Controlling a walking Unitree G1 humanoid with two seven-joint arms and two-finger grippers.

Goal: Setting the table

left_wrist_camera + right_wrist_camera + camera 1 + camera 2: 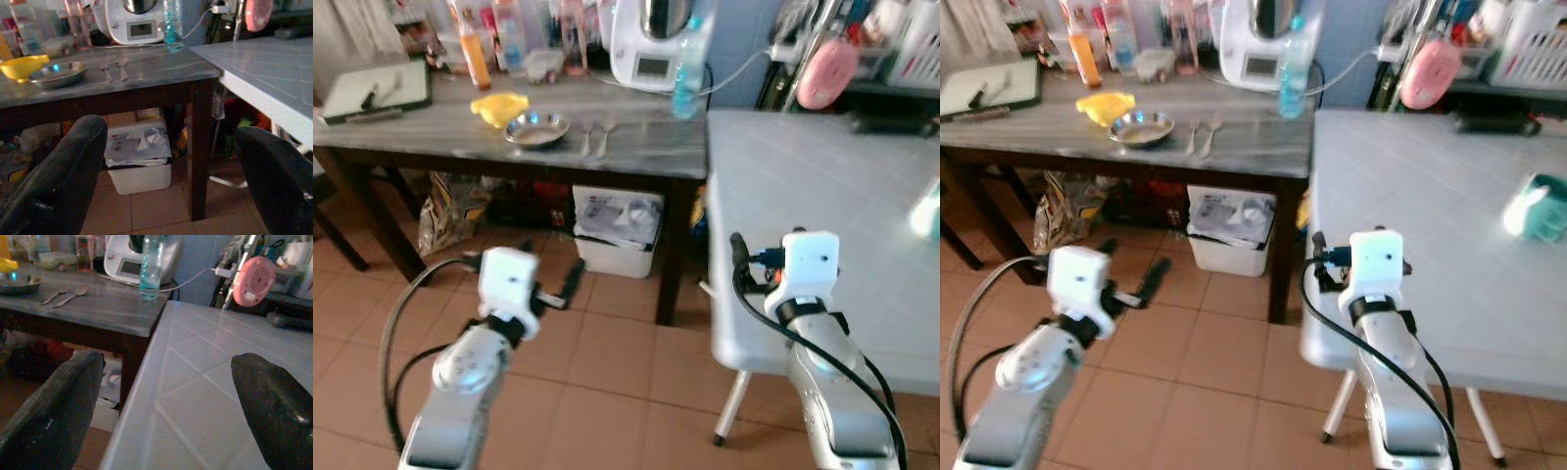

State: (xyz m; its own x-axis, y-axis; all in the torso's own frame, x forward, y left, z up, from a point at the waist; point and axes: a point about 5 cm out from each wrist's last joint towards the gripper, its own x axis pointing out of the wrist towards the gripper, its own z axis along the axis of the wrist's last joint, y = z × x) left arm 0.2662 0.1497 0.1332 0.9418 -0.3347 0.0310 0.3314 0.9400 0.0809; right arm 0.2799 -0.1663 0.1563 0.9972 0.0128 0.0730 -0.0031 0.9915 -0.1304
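Observation:
On the grey wooden table (646, 157) ahead lie a shallow metal bowl (536, 128), a yellow bowl (499, 106) just behind it, and a fork (586, 138) and a spoon (605, 135) side by side to its right. My left gripper (548, 266) hangs open and empty over the tiled floor, short of that table; the left wrist view looks between its fingers (58, 181) at the table. My right gripper (166, 421) is open and empty at the near left edge of the white tiled table (803, 186).
A white kitchen appliance (651, 44), a water bottle (688, 64), an orange bottle (475, 54) and a tray (377, 90) crowd the grey table's back. A white bin (617, 235) and a bag (450, 211) sit underneath. A teal object (1538, 208) lies on the white table.

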